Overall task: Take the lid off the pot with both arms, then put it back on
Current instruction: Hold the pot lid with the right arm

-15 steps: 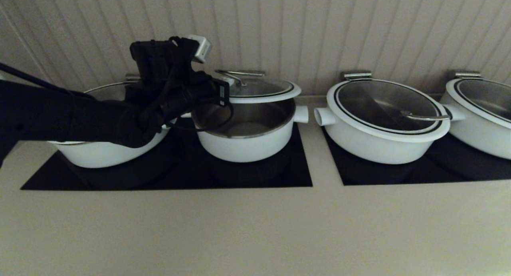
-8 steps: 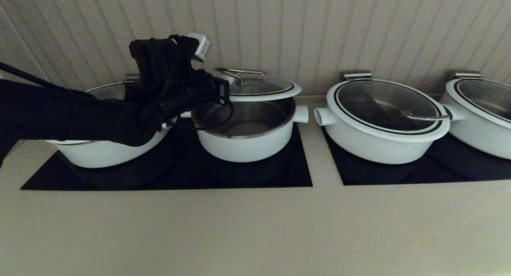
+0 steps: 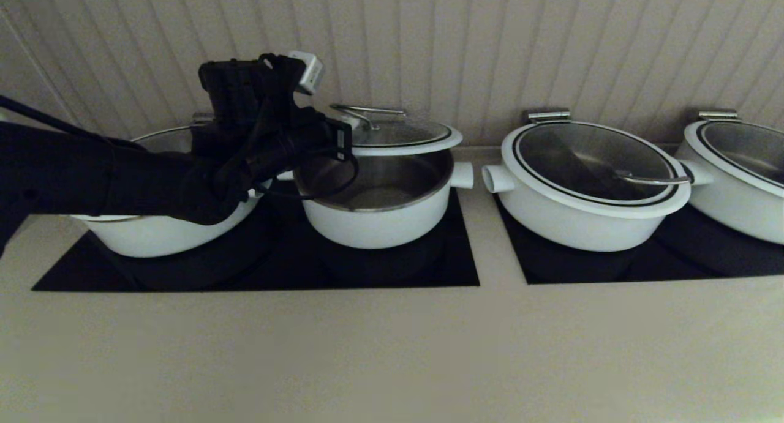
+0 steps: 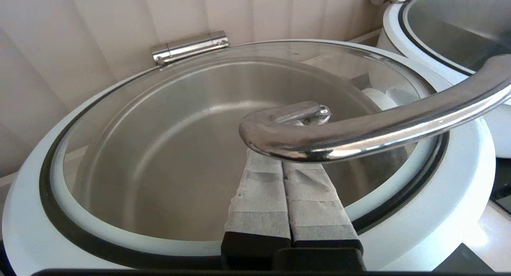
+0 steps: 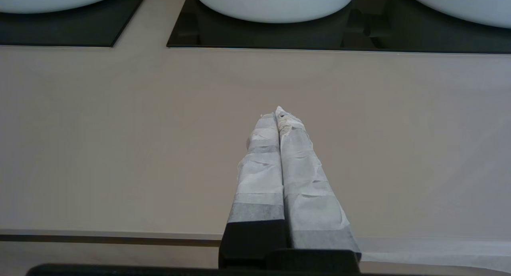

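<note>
While the lid (image 3: 401,135) hangs lifted over the pot (image 3: 380,202), I see it tilted, its far edge low by the pot's back rim and its near edge raised, so the steel inside of the pot shows beneath it. My left arm (image 3: 153,178) reaches across from the left, over the wide white pot (image 3: 153,233) at that end of the black cooktop (image 3: 257,270), and its wrist sits just beside the lid.

From the left wrist camera, the left gripper (image 4: 285,164) has its taped fingers (image 4: 263,196) pressed together with no gap, slipped under the curved steel bar handle (image 4: 359,132); the bar lies across their tips and crosses over them, so the lid is hooked rather than pinched. The glass and white rim fill the view behind.

My right gripper (image 5: 279,116) is out of the head view; its own camera shows it above the bare beige counter (image 5: 119,128) in front of the cooktops, fingers shut against each other and gripping nothing.

Two more lidded white pots (image 3: 588,184) stand to the right.
</note>
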Controlling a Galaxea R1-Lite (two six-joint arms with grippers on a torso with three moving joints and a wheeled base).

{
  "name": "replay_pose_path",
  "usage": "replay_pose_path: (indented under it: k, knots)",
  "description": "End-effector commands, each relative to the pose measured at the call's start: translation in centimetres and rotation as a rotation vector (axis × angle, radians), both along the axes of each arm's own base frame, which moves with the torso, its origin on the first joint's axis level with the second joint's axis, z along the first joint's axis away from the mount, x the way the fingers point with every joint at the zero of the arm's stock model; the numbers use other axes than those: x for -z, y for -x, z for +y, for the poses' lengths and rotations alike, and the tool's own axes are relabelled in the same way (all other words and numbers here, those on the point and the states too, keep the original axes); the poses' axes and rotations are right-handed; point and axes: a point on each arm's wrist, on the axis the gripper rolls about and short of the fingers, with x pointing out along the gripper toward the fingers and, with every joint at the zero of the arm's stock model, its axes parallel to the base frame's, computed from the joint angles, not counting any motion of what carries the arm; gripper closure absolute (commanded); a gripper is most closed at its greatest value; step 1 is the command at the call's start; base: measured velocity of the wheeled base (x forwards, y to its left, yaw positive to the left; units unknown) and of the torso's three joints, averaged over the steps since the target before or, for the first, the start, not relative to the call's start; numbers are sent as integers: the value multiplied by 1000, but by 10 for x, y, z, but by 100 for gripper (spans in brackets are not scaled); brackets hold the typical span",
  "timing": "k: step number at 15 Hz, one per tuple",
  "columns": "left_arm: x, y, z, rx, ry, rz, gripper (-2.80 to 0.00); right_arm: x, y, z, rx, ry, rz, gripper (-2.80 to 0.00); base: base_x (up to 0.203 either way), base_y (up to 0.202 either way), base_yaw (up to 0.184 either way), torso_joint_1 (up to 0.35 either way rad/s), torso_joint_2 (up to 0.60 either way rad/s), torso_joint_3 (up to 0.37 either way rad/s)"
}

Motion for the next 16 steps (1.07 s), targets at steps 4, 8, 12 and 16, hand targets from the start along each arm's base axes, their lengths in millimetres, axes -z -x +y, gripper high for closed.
replay_pose_path:
  k: [4, 8, 12, 16]
  knots:
    - [4, -2, 0, -2, -4, 8, 0, 1, 0, 1, -42, 91, 14, 0, 0, 0, 0, 0, 0, 0]
    - [8, -4, -2, 0, -7, 15, 0, 0, 1, 1, -49, 130, 9, 0, 0, 0, 0, 0, 0, 0]
    - [8, -4, -2, -2, -6, 14, 0, -42, 13, 3, -146, 54, -8, 0, 0, 0, 0, 0, 0, 0]
    - [7, -3, -1, -3, -4, 9, 0, -87, -31, 4, -217, 11, 166, 0, 0, 0, 0, 0, 0, 0]
